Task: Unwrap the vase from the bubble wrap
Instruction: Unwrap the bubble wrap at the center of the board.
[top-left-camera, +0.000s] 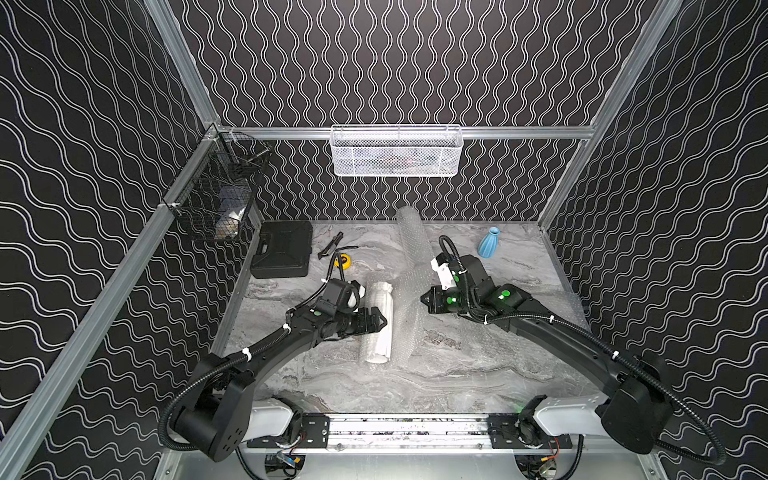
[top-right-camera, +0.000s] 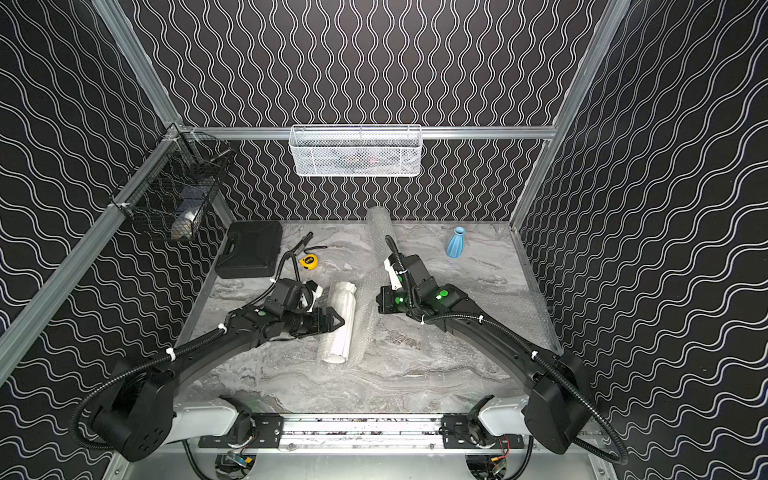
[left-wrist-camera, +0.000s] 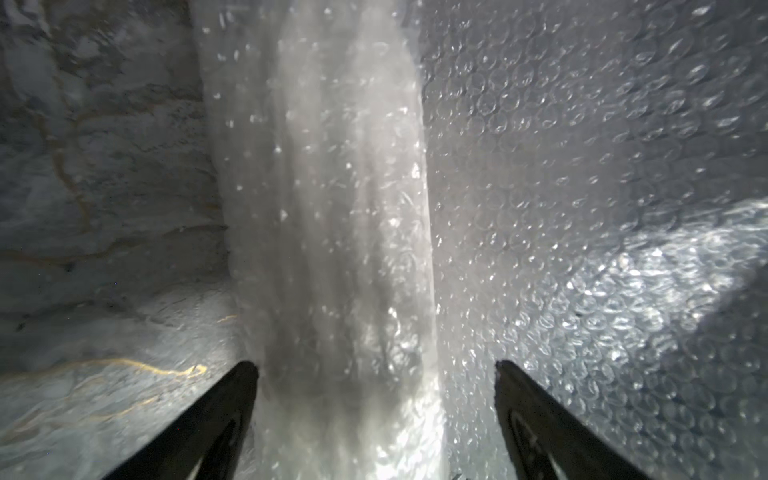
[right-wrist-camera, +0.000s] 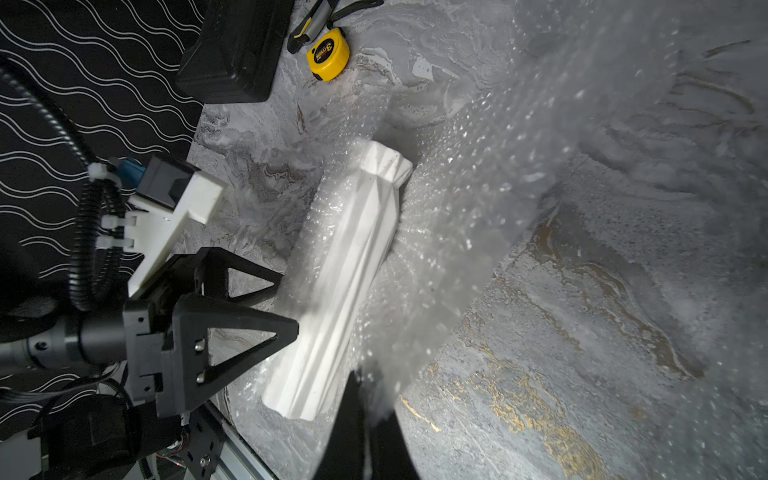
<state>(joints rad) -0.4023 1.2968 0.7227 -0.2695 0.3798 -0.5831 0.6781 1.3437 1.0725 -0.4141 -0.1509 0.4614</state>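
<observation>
**Left gripper**: the jaws are held wide apart and set astride the white vase. In the left wrist view one fingertip is seen against the vase's wrapped side. The other is seen clear of it, over loose wrap. Nothing is clamped.

**Right gripper**: the jaws are pressed together on an edge of the bubble wrap. The sheet stands up from the tips and is blurred in the right wrist view.

**Vase:** it is laid on its side near the middle of the table, mouth toward the rear wall. In both top views it is placed between the two grippers. A layer of wrap is seen over it in the left wrist view. Its mouth is seen bare in the right wrist view. Loose sheet is spread beside it, toward the right arm.

**Writing:** a large "3" is read on the face of the yellow tape measure. The smaller print there cannot be made out.
</observation>
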